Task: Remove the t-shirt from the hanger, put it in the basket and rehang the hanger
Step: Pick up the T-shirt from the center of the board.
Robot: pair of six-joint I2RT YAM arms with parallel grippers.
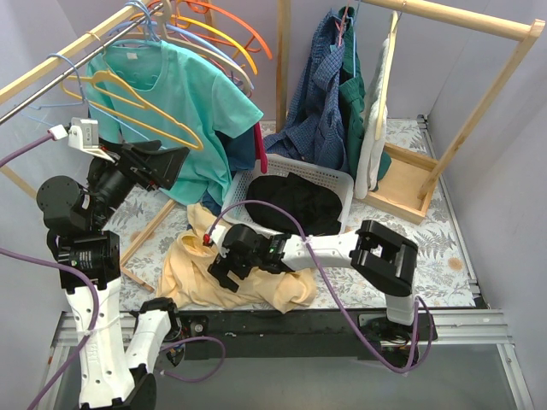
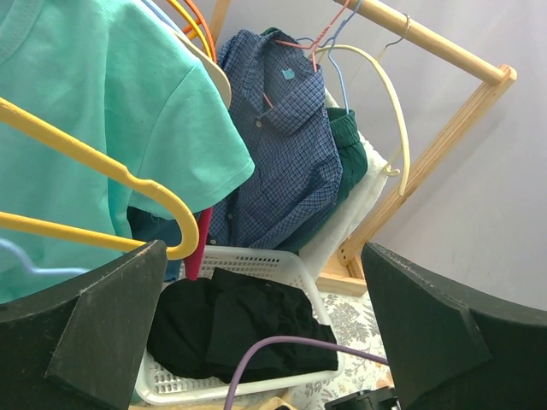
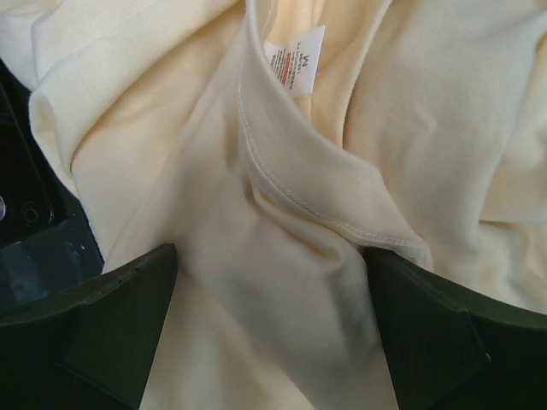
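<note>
From above, the pale yellow t-shirt (image 1: 192, 278) lies crumpled on the surface (image 1: 444, 248) near the front edge, off any hanger. The right fingers (image 1: 224, 272) sit over it, but their spread is hard to judge from here. The left fingers (image 1: 161, 162) are raised beside a teal t-shirt (image 1: 184, 94) on the rail, with a yellow hanger (image 1: 141, 107) in front of it.

The left wrist view shows the left fingers (image 2: 94, 333) wide apart with nothing between them. Beyond them are a white basket (image 2: 282, 265) of black clothes (image 2: 239, 329) and a blue checked shirt (image 2: 273, 145).

Only the right wrist view shows the right fingers (image 3: 94, 333) wide apart, with folds of the pale yellow t-shirt (image 3: 291, 282) between them. Its label (image 3: 295, 55) is too small to read. I cannot tell whether the fingers touch the cloth.
</note>
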